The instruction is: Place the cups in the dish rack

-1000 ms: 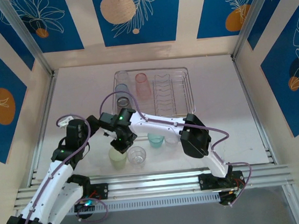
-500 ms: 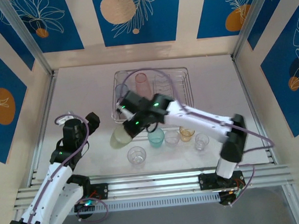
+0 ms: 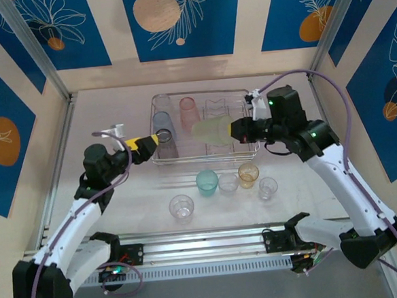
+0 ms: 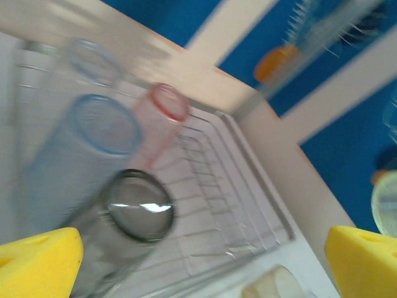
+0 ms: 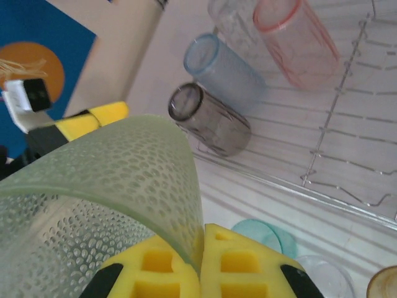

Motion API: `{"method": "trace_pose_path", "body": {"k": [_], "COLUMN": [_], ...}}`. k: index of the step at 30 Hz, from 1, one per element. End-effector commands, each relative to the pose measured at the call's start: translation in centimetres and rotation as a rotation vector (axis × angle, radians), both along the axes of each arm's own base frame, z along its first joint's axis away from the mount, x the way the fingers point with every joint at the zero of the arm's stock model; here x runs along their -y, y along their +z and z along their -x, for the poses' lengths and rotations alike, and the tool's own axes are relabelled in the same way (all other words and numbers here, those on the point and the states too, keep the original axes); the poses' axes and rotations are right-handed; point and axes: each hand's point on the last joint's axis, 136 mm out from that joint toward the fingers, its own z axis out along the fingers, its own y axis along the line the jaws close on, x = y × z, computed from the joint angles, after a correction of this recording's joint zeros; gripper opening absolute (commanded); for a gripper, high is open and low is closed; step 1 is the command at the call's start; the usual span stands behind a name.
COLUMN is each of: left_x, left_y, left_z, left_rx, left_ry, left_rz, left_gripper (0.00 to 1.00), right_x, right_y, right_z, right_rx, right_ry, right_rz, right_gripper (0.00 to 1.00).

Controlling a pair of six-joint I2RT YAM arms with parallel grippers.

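The dish rack (image 3: 239,92) stands at the back middle of the table. In its left part lie a clear cup (image 3: 161,102), a blue cup (image 3: 161,121), a grey cup (image 3: 165,144) and a pink cup (image 3: 189,112). My right gripper (image 3: 232,129) is shut on the wall of a yellow-green cup (image 3: 211,131) and holds it on its side over the rack's middle. In the right wrist view the pads (image 5: 167,270) pinch that dimpled cup (image 5: 105,198). My left gripper (image 3: 147,142) is open beside the rack's left front corner, with the grey cup (image 4: 133,214) just ahead of its fingers (image 4: 37,261).
In front of the rack stand a teal cup (image 3: 206,182), a clear cup (image 3: 227,183), an amber cup (image 3: 248,174), another clear cup (image 3: 268,187) and one more clear cup (image 3: 181,207) nearer the front rail. Tall walls close the table's sides and back.
My right arm has swung from the table's left front to over the rack, carrying the yellow-green cup. My left gripper has reached forward to the rack's left front corner.
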Motion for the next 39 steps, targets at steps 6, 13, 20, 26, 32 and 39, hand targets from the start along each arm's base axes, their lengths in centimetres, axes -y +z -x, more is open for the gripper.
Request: {"method": "trace_pose_path", "body": {"k": [6, 13, 20, 26, 32, 39], "left_x": [9.8, 11.8, 13.0, 13.2, 13.5, 13.8], "left_y": [5.8, 7.4, 8.3, 8.9, 9.3, 9.5], "left_z": [6.2, 7.4, 8.5, 8.3, 8.5, 8.6], "left_rx": [0.245, 0.285, 0.311, 0.33, 0.334, 0.341], "left_ry": [-0.53, -0.65, -0.742, -0.742, -0.769, -0.775], "left_rz": [-0.018, 0.07, 0.126, 0.147, 0.175, 0.195], "left_gripper": [1.0, 1.0, 1.0, 1.0, 1.0, 1.0], "right_x": [-0.9, -1.8, -3.0, -3.8, -4.2, -5.3], "right_y": [3.0, 3.4, 2.8, 1.9, 1.5, 0.7], "right_z": [2.1, 3.4, 3.6, 3.7, 3.2, 2.6], "right_rx": [0.101, 0.086, 0.032, -0.002, -0.012, -0.038], "right_ry": [0.123, 0.223, 0.291, 0.334, 0.342, 0.368], "right_rz": [-0.159, -0.208, -0.229, -0.211, -0.215, -0.212], "right_gripper": [0.0, 0.0, 0.0, 0.0, 0.0, 0.0]}}
